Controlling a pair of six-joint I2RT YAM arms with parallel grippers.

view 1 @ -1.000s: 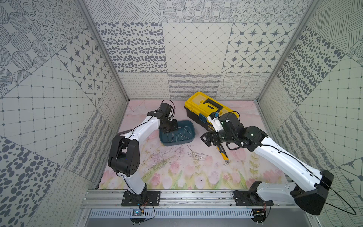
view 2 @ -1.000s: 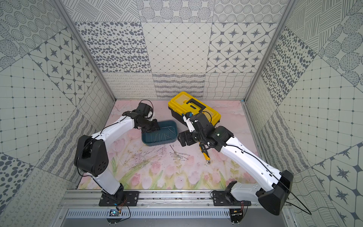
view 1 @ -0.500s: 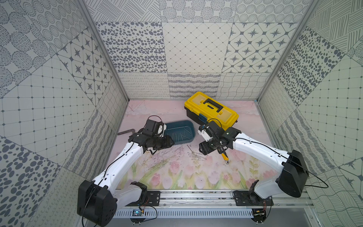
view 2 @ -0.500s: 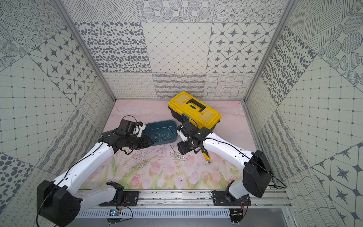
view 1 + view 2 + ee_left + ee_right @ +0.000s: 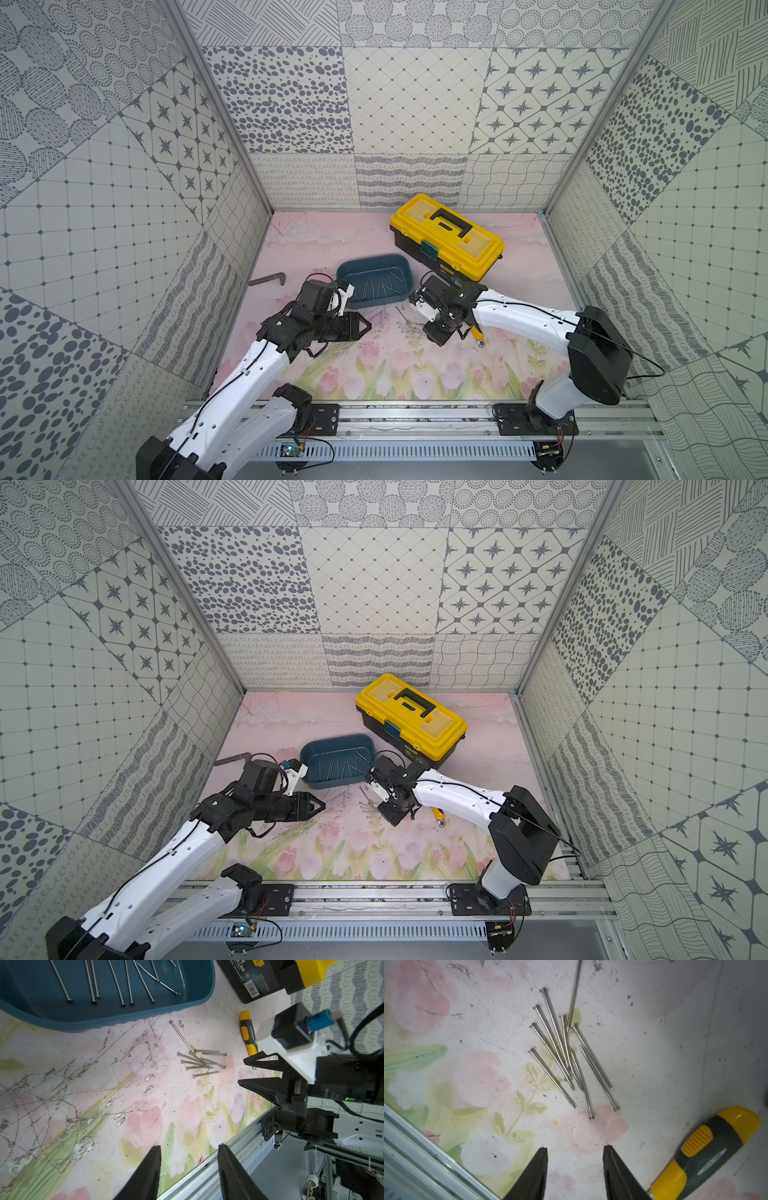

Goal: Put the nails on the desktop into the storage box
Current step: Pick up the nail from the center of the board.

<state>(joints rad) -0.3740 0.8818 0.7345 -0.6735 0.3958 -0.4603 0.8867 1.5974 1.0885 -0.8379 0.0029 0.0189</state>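
Hovering just beside the nails (image 5: 566, 1053), the right gripper (image 5: 575, 1147) stands part-open, empty (the left gripper (image 5: 189, 1147) likewise).

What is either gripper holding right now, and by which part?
Nothing. The left gripper and right gripper both show parted, empty jaws; the nails lie loose on the desktop.

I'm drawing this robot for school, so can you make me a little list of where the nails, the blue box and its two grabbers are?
loose nails: small pile lying flat on the desktop, beside the utility knife
storage box: no lid, several nails on its bottom
left gripper: open, empty, over the desktop
right gripper: open, empty, next to the pile
toolbox: shut, at the back by the storage box
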